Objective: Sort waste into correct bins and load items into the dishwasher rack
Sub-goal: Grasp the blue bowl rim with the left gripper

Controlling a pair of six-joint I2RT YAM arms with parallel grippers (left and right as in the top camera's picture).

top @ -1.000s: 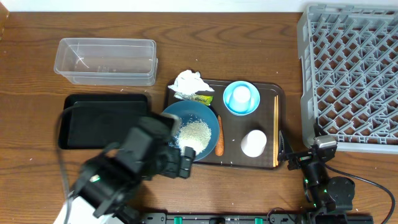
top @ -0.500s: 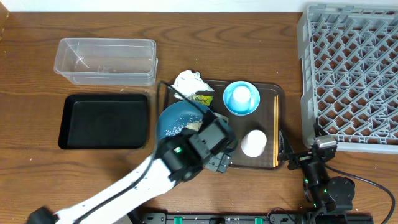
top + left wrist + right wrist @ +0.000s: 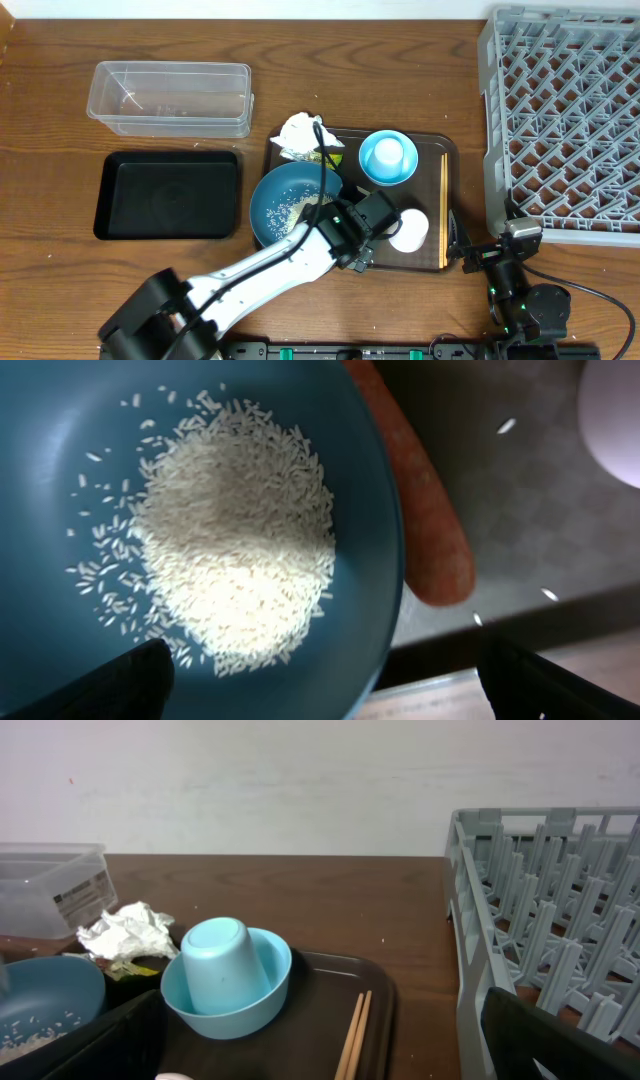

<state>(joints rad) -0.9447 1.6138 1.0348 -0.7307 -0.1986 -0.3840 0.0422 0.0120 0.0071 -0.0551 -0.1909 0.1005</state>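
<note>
Now the left arm has swung across from the near-left of the table, where it sat a second ago beside the black tray (image 3: pixel 168 195), passing over the teal bowl (image 3: pixel 280 195) to the gap between that bowl and the white cup (image 3: pixel 410 230). The left gripper (image 3: pixel 365 238) hangs there with its fingers spread as wide as they go and nothing between them. In the wrist view they frame the bowl's rim, the heap of rice (image 3: pixel 235 550) inside it and the carrot (image 3: pixel 420 510) lying just beside the bowl on the brown serving tray (image 3: pixel 430 150). That line-up suggests the carrot is the first piece of waste to be picked, though no contact shows yet. The right gripper (image 3: pixel 485 255) has not moved, parked off the tray's near-right corner, its fingers also fully apart and empty. Nothing is sorted so far. The tissue (image 3: pixel 303 130) and wrapper (image 3: pixel 325 157) lie at the tray's back-left corner. The light-blue bowl (image 3: pixel 388 158) and chopsticks (image 3: pixel 445 210) are still on the tray. The black tray, clear tub (image 3: pixel 170 97) and rack (image 3: pixel 560 120) look unfilled.
</note>
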